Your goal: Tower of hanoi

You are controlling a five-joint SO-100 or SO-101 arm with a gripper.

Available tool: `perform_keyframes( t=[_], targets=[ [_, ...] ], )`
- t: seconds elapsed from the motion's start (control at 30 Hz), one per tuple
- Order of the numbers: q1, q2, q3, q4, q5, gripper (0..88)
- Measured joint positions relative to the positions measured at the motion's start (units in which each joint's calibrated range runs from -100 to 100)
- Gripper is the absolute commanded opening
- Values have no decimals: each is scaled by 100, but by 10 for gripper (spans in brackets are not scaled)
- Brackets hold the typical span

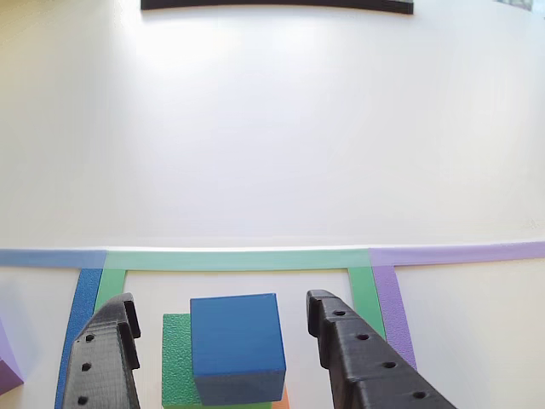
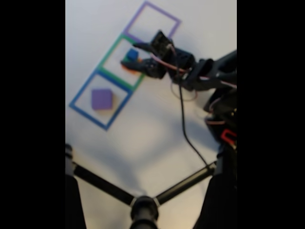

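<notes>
The tool [image 1: 223,319] stood wide open, its fingers either side of the blue cube [image 1: 237,334] and holding nothing. The cube sat on the green block [image 1: 176,360], cut off by the frame's bottom edge; only a sliver of the orange block [image 1: 282,398] showed. In the blurred fixed view the purple block [image 2: 102,98] lay apart in the blue tape square [image 2: 81,95] on the bench [image 2: 143,138].
</notes>
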Motion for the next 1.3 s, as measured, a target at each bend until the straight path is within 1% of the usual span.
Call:
perform_keyframes(
  t=[0.33,0.77,1.1,1.3],
  targets=[
    [0,0,43,0,0,175],
    [-180,0,86,0,0,70],
    [-180,0,86,0,-38,24],
    [-180,0,86,0,-38,20]
  ],
)
